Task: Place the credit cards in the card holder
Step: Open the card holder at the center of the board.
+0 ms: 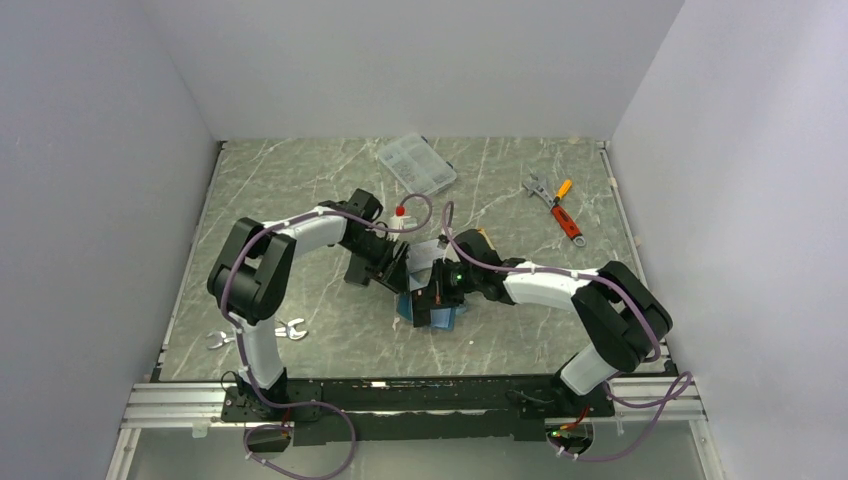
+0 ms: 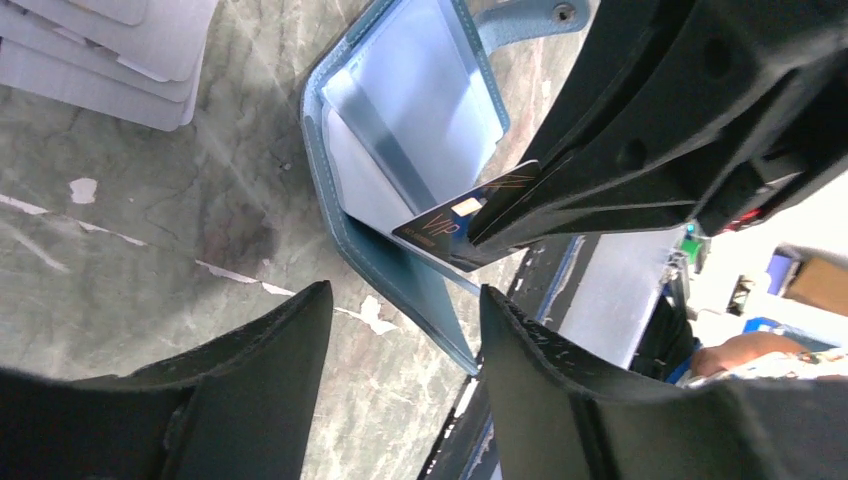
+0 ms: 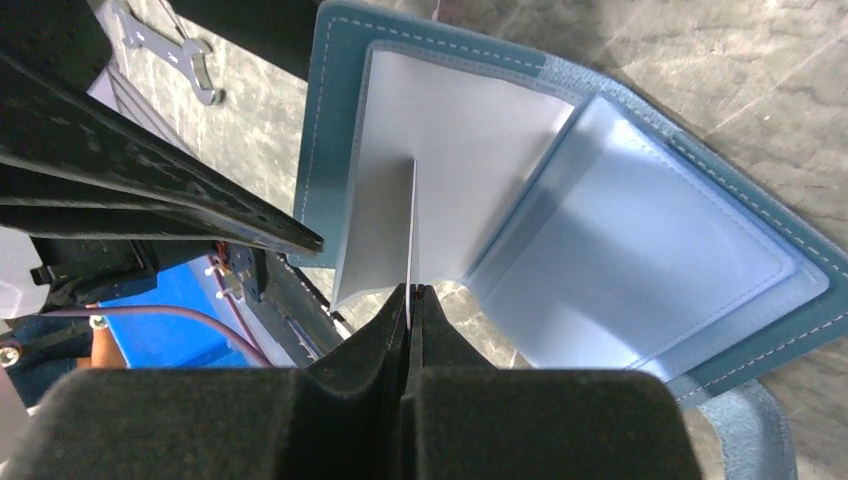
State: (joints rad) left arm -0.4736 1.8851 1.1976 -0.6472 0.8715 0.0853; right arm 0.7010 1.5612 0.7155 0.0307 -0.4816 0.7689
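Near edge of the table [image 1: 300,190]: one open-end wrench lies flat beside the left arm's base.

Centre, between the two wrists: card holder [image 3: 335,120] lies part-open on the table, one flap raised, light blue inside facing up, snap tab sticking out past one side.

Right gripper [image 3: 412,290]: fingers pressed together on one credit card [image 2: 445,228], pinched by its short end. The card is dark with "VIP" print on the face the left wrist camera sees (edge-on from the right wrist). It is tilted, its free end over the holder's inner panel; cannot tell whether it touches the panel.

Left gripper [image 2: 405,295]: fingers spread, the edge of the holder's raised flap between them, not gripped.

Just past the holder: stack of silver-grey cards [image 2: 100,60], fanned slightly, on the table.

Far side: clear compartment box [image 1: 415,163]; to its right an adjustable wrench [image 1: 538,186] and an orange-handled tool [image 1: 566,217].
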